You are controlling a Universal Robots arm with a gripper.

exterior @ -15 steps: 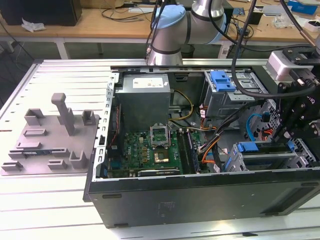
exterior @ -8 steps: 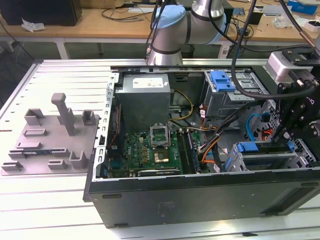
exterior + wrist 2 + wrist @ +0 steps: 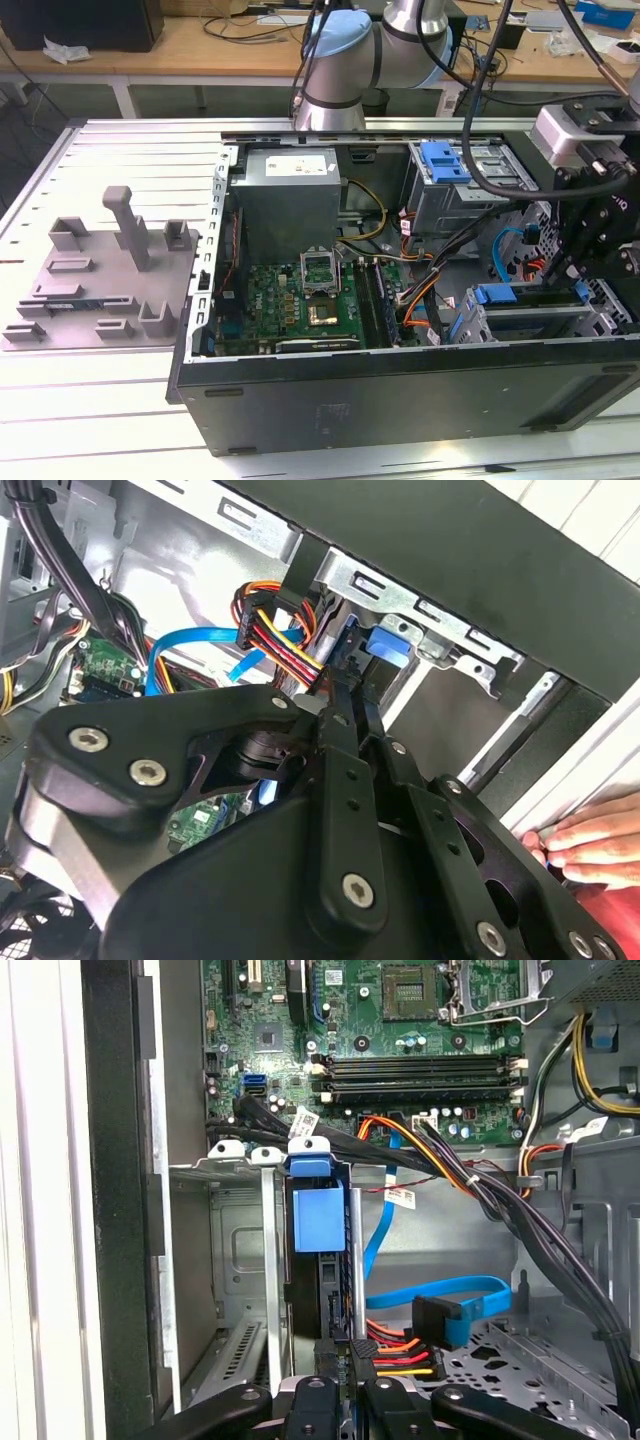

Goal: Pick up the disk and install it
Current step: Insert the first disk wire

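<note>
The disk (image 3: pixel 318 1222) stands on edge in the drive cage (image 3: pixel 235 1250) at the case's corner, its blue caddy rail and tab facing the motherboard. In the exterior view the disk (image 3: pixel 530 296) lies along the near wall of the case, at the exterior view's right. My gripper (image 3: pixel 348 1360) reaches down into that cage, its narrow black fingers nearly closed just short of the disk's near end. The second wrist view has the gripper (image 3: pixel 350 695) just short of the disk's blue plastic (image 3: pixel 385 645). In the exterior view the gripper (image 3: pixel 585 290) is at the rail's right end.
A grey fixture plate (image 3: pixel 90 290) with upright posts lies at the exterior view's left. A blue latch on a perforated cage (image 3: pixel 445 162) sits at the case's far right. Blue and coloured cables (image 3: pixel 450 1310) run beside the cage. A hand (image 3: pixel 590 845) rests on the table beside the case.
</note>
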